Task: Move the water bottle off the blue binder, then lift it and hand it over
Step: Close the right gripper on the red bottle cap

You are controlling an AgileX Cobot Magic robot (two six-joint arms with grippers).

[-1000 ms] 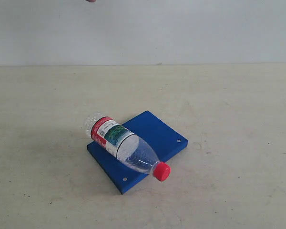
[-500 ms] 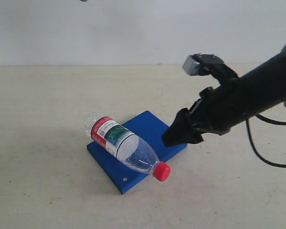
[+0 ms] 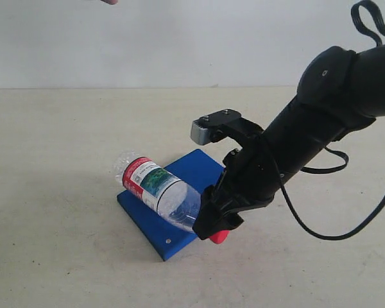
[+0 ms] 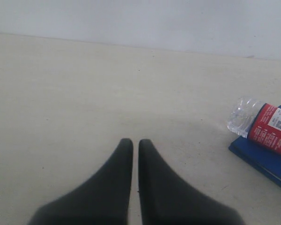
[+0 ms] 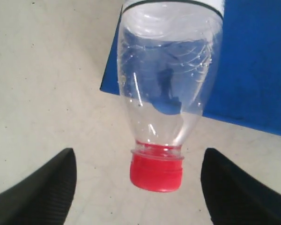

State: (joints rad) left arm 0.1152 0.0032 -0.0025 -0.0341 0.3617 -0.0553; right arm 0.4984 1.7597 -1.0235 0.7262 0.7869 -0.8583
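**Open Pincer at the Bottle's Cap**

From the outside camera, the water bottle [image 3: 155, 185] lies on its side on top of the blue binder [image 3: 202, 168]. The binder lies flat on the pale table [image 3: 64, 128]. The bottle lies slantwise across it, and its clear bottom end sticks out past one edge. Its red cap [image 3: 220, 237] sticks out past the other edge, over the table. The black right arm [image 3: 321, 115] reaches down from the right side. The right gripper [image 3: 209, 226] is down at the cap end and hides most of the cap (only a bit of red peeks out). From here I cannot tell if it touches the bottle.

From the left wrist camera, the left gripper [image 4: 132, 143] has its two dark fingers [image 4: 119, 161] pressed close, with just a thin line between them. It holds nothing. It is over bare table, well apart from the bottle. The bottle's bottom end and a corner of the binder show at the side of this view.

From the right wrist camera, the right gripper is spread wide. One finger is on each side of the cap, and neither one touches it. The clear neck and the cap lie over the table, just past the binder's edge. The rest of the bottle rests on the blue cover.
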